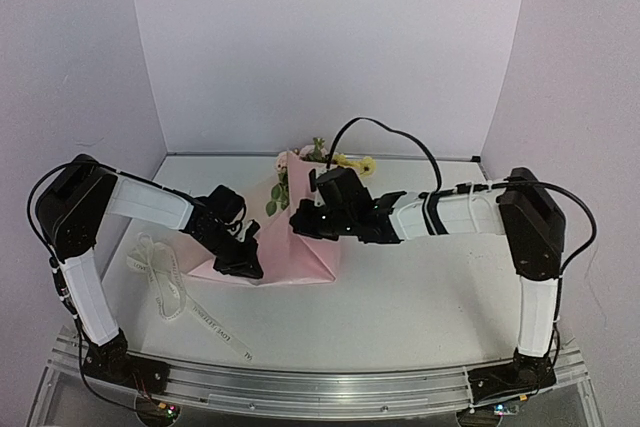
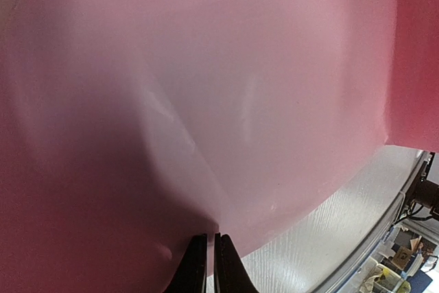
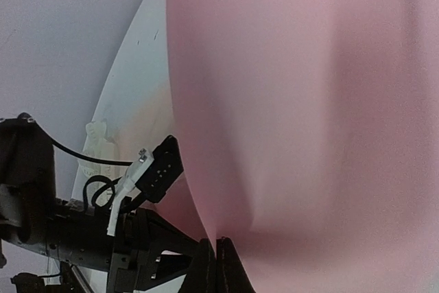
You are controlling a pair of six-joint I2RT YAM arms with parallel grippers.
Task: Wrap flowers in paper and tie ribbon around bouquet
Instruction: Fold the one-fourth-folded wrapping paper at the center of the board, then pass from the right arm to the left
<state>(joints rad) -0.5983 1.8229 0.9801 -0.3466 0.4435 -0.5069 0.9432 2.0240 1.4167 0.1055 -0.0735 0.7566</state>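
The pink paper [image 1: 300,247] lies folded over the flowers [image 1: 318,153] in the middle of the table. Pale blooms, a yellow one and green leaves poke out at its far end. My left gripper [image 1: 243,265] is shut on the paper's near-left edge. In the left wrist view the black fingertips [image 2: 199,265] pinch the thin sheet [image 2: 206,101]. My right gripper [image 1: 300,224] is shut on a raised fold of the paper [image 3: 309,101] at its middle, jaws pressed together [image 3: 217,243]. The white ribbon [image 1: 165,277] lies loose on the table to the left, one tail running toward the front edge.
The left arm [image 3: 103,238] shows beside the paper in the right wrist view, with the ribbon [image 3: 96,132] behind it. White walls close in the table on three sides. A metal rail [image 1: 320,387] runs along the near edge.
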